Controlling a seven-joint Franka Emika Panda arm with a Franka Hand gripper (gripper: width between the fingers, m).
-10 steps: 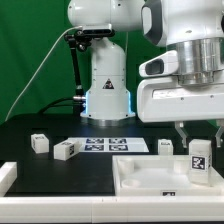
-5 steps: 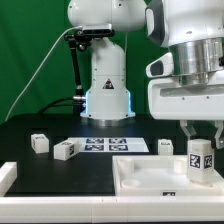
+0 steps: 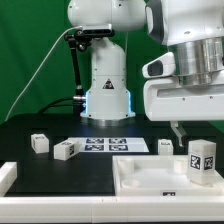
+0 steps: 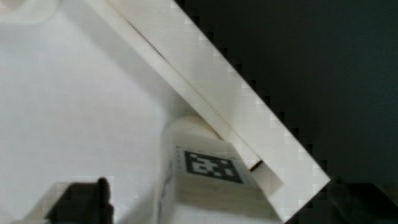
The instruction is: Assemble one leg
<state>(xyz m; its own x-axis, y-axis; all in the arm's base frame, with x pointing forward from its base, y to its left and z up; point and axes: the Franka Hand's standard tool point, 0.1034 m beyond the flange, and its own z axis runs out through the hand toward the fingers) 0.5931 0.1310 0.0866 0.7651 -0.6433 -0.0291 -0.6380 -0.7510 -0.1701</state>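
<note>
A leg [image 3: 201, 160], a small white block with a black-and-white tag, stands upright on the near right corner of the large white panel [image 3: 150, 178]. My gripper [image 3: 200, 131] hangs just above it, open, with the fingers to either side of the leg's top. In the wrist view the leg [image 4: 214, 165] lies against the panel's raised rim [image 4: 214, 80] between my dark fingers [image 4: 80, 202], with a gap to the one that shows best. The gripper [image 4: 231, 208] holds nothing.
Three more legs lie on the black table: two [image 3: 39, 143] [image 3: 66, 150] at the exterior view's left, one [image 3: 165, 147] behind the panel. The marker board [image 3: 112, 146] lies mid-table. A white part [image 3: 5, 177] sits at the left edge. The robot base [image 3: 106, 90] stands behind.
The finger on the exterior view's left has moved a little away from the leg. The leg has stayed upright in the same spot.
</note>
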